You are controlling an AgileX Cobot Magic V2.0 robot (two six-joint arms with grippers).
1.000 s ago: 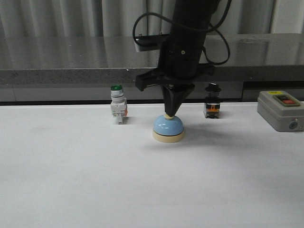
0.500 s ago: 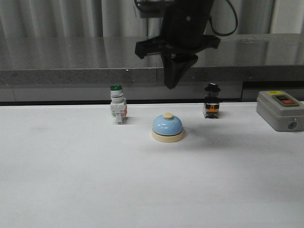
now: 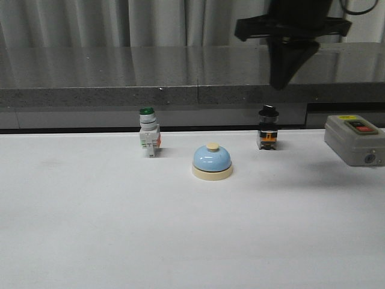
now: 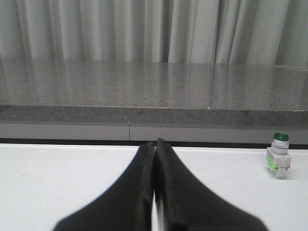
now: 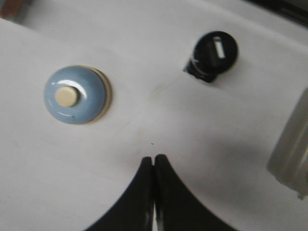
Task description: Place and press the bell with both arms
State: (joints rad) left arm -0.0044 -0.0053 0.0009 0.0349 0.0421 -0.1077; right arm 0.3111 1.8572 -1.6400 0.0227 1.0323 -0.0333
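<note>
The light-blue bell [image 3: 212, 163] with cream base and cream button stands alone on the white table, centre. It also shows in the right wrist view [image 5: 76, 95]. My right gripper [image 3: 281, 86] is shut and empty, high above the table, up and to the right of the bell, above the black knob switch; its closed tips show in the right wrist view [image 5: 154, 159]. My left gripper [image 4: 154, 143] is shut and empty, seen only in the left wrist view, high over the table and far from the bell.
A white switch with a green cap [image 3: 149, 136] stands left of the bell and shows in the left wrist view [image 4: 279, 161]. A black knob switch [image 3: 267, 129] stands right of it. A grey box with red and green buttons [image 3: 356, 139] sits far right. A grey counter [image 3: 120, 78] runs behind.
The right gripper, which touched the bell's button a second ago, has risen and moved to the right, away from the bell. The bell has not moved.
</note>
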